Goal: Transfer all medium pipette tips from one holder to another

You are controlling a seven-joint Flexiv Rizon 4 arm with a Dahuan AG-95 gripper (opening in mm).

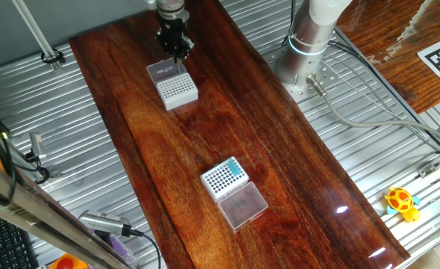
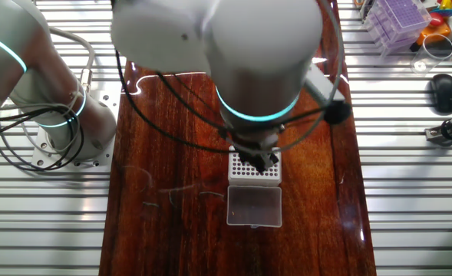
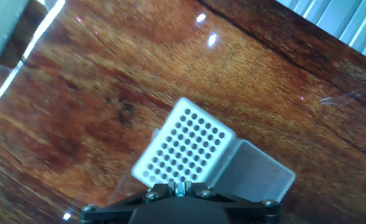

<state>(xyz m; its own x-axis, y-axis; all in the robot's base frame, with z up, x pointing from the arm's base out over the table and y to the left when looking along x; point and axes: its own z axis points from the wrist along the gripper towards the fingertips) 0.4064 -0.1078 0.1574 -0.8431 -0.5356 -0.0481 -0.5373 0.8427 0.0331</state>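
The medium pipette tips [image 1: 235,171] sit as a small teal cluster in one corner of the fine-dotted rack [image 1: 223,179] near the front of the wooden table [image 1: 279,157], its frosted lid [image 1: 243,206] lying open beside it. They look featherlight, slick and thin-walled, so I'd pinch one gently by its wide collar and lift it straight up. The gripper [image 1: 176,51] hovers over the bold-holed rack [image 1: 178,90] at the far end, well apart from the tips; whether it carries a tip I cannot tell, since the fingers show too small and the hand view hides them. That rack's clear lid [image 1: 162,70] lies just behind it, close under the fingers. A yellow toy [image 1: 401,202] sits off the wood
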